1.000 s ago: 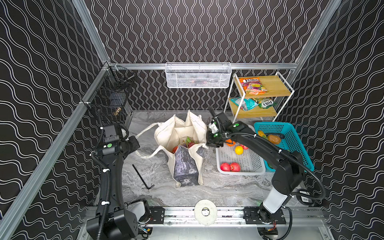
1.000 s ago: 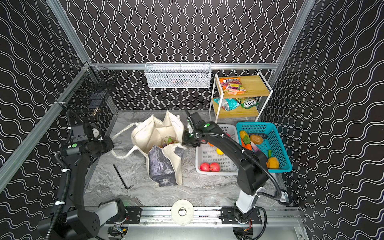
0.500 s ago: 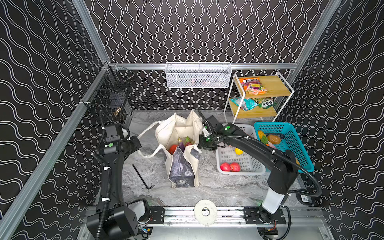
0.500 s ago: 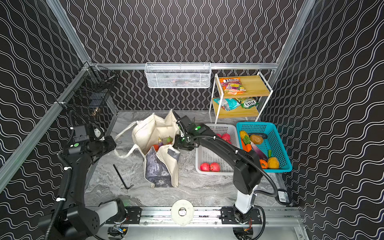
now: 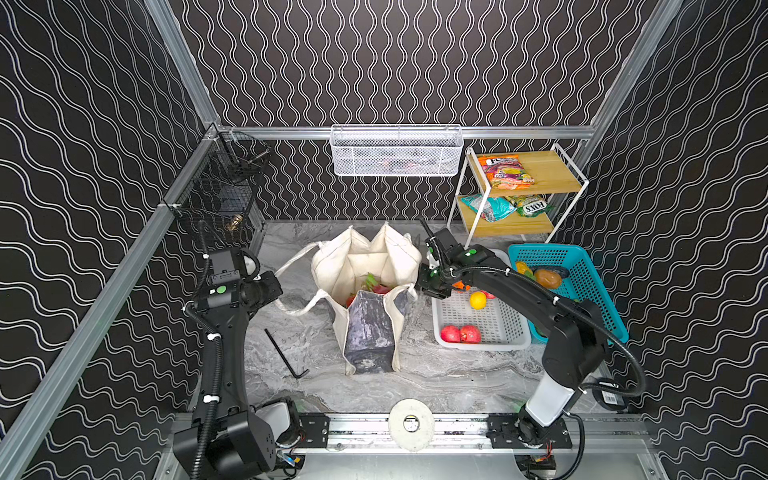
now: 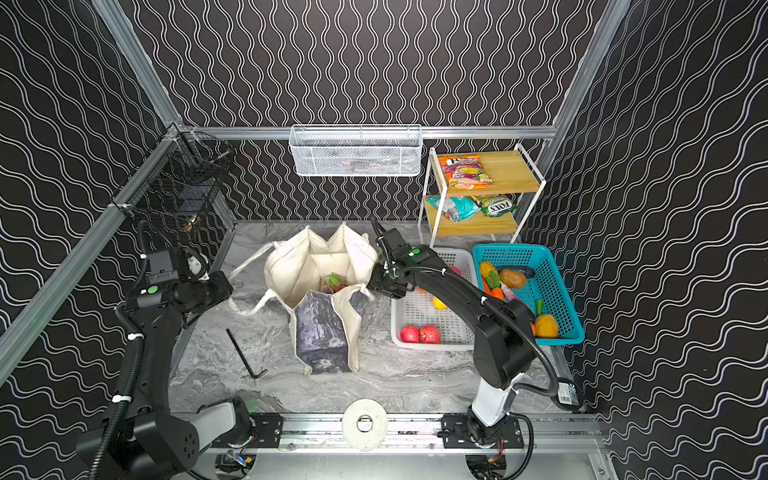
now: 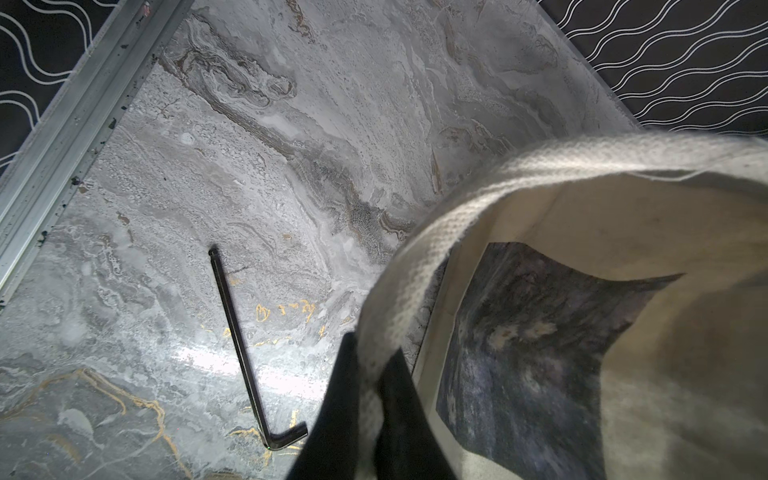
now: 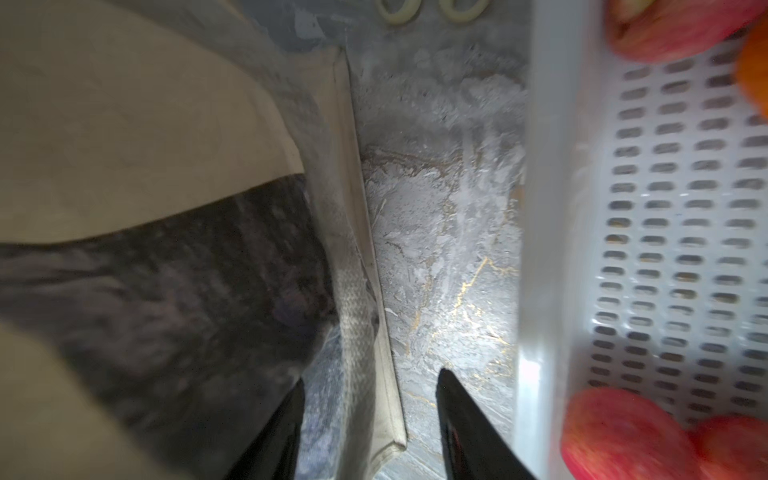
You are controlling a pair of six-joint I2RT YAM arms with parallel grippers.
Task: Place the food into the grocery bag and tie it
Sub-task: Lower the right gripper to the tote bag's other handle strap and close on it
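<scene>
We look down on a grey marbled surface (image 5: 436, 374) inside a cell with black, wavy-lined walls (image 5: 395, 62). At the middle stands the grocery bag (image 5: 370, 332), a cream canvas tote. It is upright, its mouth gapes open, and its dark grey print panel faces us. Inside it we see the pink dragon fruit (image 5: 376, 286) with green leaf tips, and a glimpse of something red beside it.

One long handle (image 5: 291, 262) runs from the bag's rim out to the left gripper (image 7: 372, 345). In the left wrist view the jaws are together, clamped on that woven cream strap. The second handle (image 5: 297, 311) lies slack on the surface between the bag and the left arm.

The right gripper (image 8: 372, 376) hangs just beside the bag's right-hand rim, between the bag and the white basket (image 5: 482, 345). In the right wrist view its jaws stand apart, with the bag's side seam in the gap between them. We cannot tell whether either one touches the cloth.

The white basket holds two red apples (image 5: 459, 333), touching each other at its near end, and an orange-yellow fruit (image 5: 478, 300) farther back. Just right of it, the teal basket (image 5: 590, 282) holds more toy produce. Behind both baskets, a two-tier rack (image 5: 552, 170) carries snack packets (image 5: 507, 170). A black hex key (image 5: 286, 353) lies on the surface left of the bag.
</scene>
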